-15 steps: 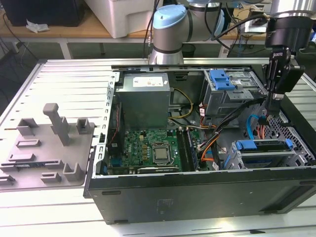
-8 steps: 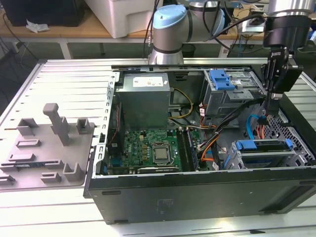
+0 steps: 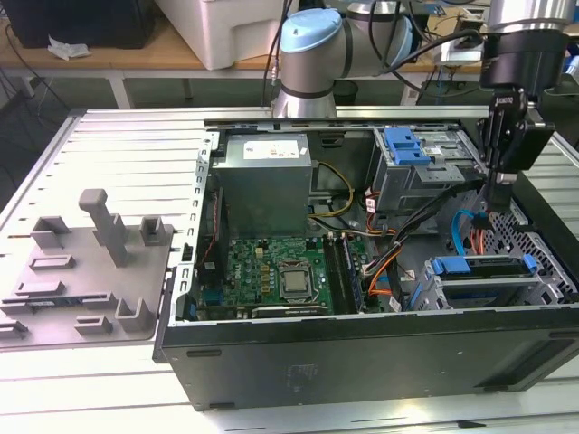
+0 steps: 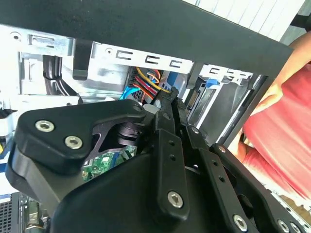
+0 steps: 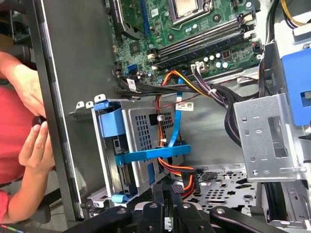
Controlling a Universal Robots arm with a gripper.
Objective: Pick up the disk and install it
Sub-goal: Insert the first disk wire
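1. In the exterior view a grey moulded tray (image 3: 86,271) lay on the slatted bench (image 3: 136,145), at 9 o'clock from the open computer case (image 3: 362,362).
2. Inside the case, the grey power-supply box (image 3: 267,185) stood toward 11 o'clock. The green motherboard (image 3: 271,276) lay at 6 o'clock from it.
3. Beyond the case's far wall, at 12 o'clock, rose the arm's blue-capped joint (image 3: 312,41).
4. A grey metal drive cage with a blue latch (image 3: 407,149) sat toward 1 o'clock in the case, and dark cable bundles (image 3: 425,212) ran from it across the floor of the case.
5. The disk (image 3: 479,268) sat in a second, perforated cage (image 5: 146,124) in the case's 4 o'clock corner, with its blue bracket lying across that cage. In the first wrist view the disk (image 5: 119,162) showed at the cage's open end, close to the case's outer wall, with orange cables (image 5: 177,80) running from the motherboard to beside the cage.
6. The gripper (image 3: 496,201) hung at 12 o'clock from the disk, apart from it. In both wrist views (image 4: 165,103) (image 5: 167,194) its fingers lay nearly together, most likely with something thin between them.
7. A person in a red garment (image 4: 286,126) stood just outside the case wall. In the first wrist view one hand (image 5: 34,145) pinched a small dark object (image 5: 37,121).
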